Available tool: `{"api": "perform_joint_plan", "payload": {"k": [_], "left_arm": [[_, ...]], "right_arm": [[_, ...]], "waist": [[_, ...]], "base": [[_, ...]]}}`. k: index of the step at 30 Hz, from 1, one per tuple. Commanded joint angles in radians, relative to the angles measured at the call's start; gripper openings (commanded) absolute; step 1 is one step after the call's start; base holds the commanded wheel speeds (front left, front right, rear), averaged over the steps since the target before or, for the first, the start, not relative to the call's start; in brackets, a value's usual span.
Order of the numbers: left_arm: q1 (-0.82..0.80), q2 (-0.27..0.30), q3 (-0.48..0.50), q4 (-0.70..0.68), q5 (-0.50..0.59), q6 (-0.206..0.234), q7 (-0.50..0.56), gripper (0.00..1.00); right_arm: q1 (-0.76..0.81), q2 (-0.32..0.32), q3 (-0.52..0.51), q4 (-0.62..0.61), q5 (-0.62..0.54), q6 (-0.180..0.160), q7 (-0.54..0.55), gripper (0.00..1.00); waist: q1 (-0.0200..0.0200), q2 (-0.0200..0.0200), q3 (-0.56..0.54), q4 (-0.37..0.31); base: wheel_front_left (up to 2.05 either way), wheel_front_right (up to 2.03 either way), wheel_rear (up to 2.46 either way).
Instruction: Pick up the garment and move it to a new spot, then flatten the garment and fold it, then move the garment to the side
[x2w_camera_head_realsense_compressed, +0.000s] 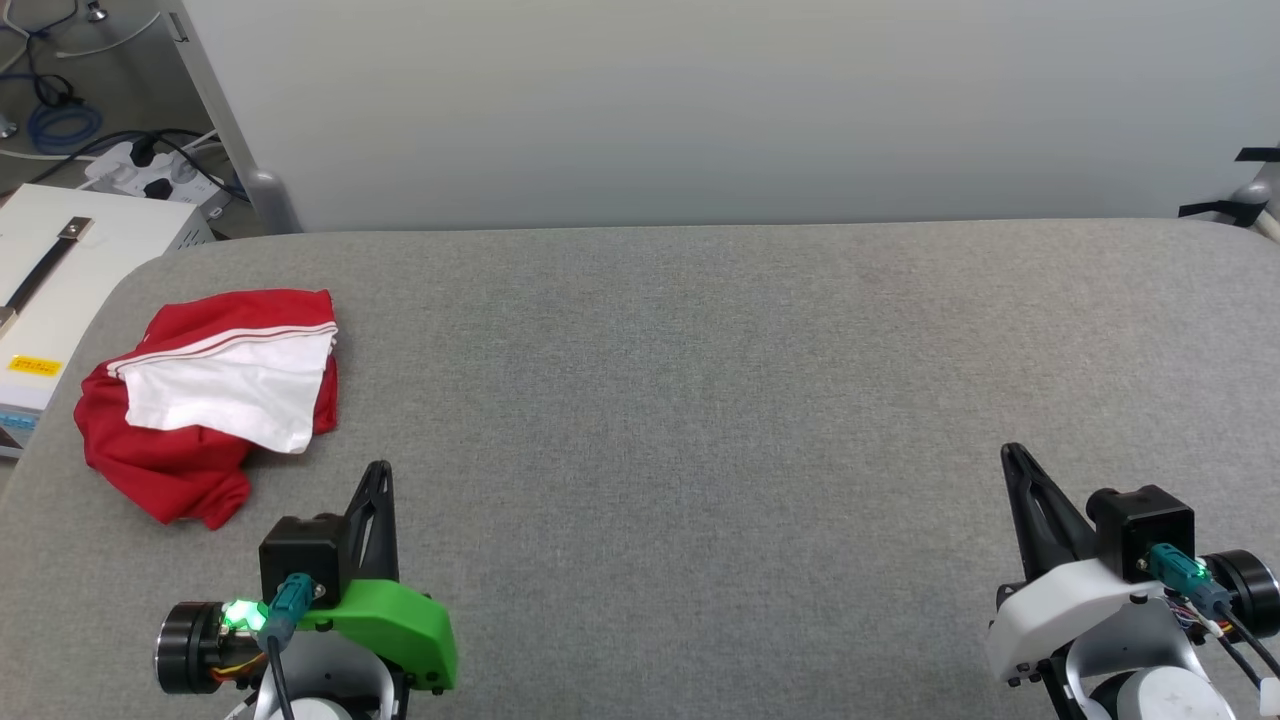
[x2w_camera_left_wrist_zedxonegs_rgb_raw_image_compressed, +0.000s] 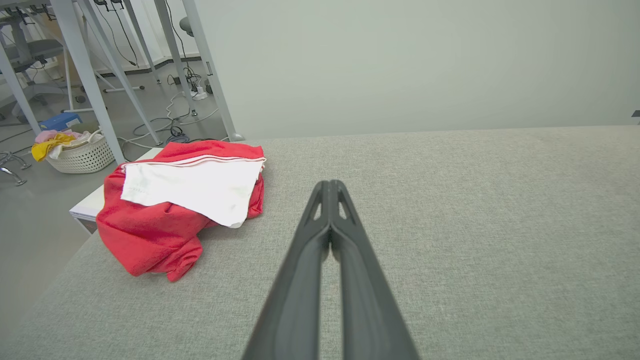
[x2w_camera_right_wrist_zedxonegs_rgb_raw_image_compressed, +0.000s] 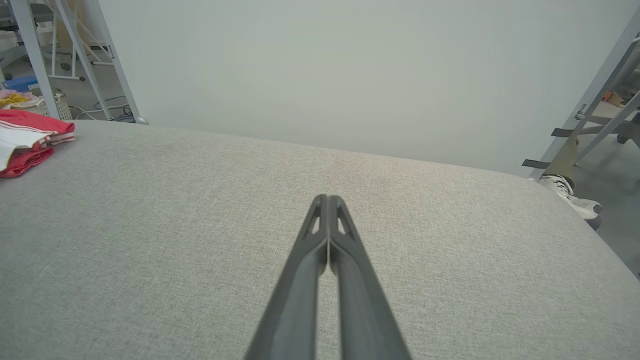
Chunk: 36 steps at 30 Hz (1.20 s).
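Now the garment (x2w_camera_head_realsense_compressed: 200, 440) lies crumpled, left end effector (x2w_camera_head_realsense_compressed: 380, 470) and right end effector (x2w_camera_head_realsense_compressed: 1010, 453) closed.

The garment (x2w_camera_head_realsense_compressed: 205, 400) lies on the counter's (x2w_camera_head_realsense_compressed: 700, 400) left end, ahead of the left tool (x2w_camera_head_realsense_compressed: 380, 472), well apart from the right tool (x2w_camera_head_realsense_compressed: 1011, 456).

Both arms sit low at the near edge of the worktop (x2w_camera_head_realsense_compressed: 700, 400). The left arm (x2w_camera_head_realsense_compressed: 392, 622), green-shelled at the wrist, is toward the worktop's left end. The right arm (x2w_camera_head_realsense_compressed: 1060, 612), white-shelled, is toward its right end. Each arm's jaws are pressed together, tips meeting, empty, and point toward the worktop's far edge.
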Motion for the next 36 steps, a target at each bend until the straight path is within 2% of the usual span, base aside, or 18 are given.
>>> {"api": "perform_joint_plan", "payload": {"k": [1, 28, 29, 36], "left_arm": [[-0.015, -0.004, 0.001, -0.002, 0.009, 0.004, -0.001, 0.0], [-0.015, -0.004, 0.001, -0.002, 0.009, 0.004, -0.001, 0.0], [0.0, 0.0, 0.0, 0.0, -0.001, 0.0, 0.0, 1.0], [0.002, 0.0, -0.004, 0.005, -0.003, 0.001, -0.007, 1.0]], "right_arm": [[0.008, 0.001, -0.002, -0.005, -0.01, -0.001, 0.003, 0.0], [0.008, 0.001, -0.002, -0.005, -0.01, -0.001, 0.003, 0.0], [0.0, 0.0, 0.0, 0.0, 0.0, 0.0, 0.0, 1.0], [0.002, 0.0, -0.001, 0.003, 0.003, 0.0, -0.007, 1.0]], "waist": [[0.0, 0.0, 0.0, 0.0], [0.0, 0.0, 0.0, 0.0], [0.0, 0.0, 0.0, 0.0], [0.0, 0.0, -0.001, 0.0]], "base": [[0.0, 0.0, 0.0], [0.0, 0.0, 0.0], [0.0, 0.0, 0.0], [0.0, 0.0, 0.0]]}}
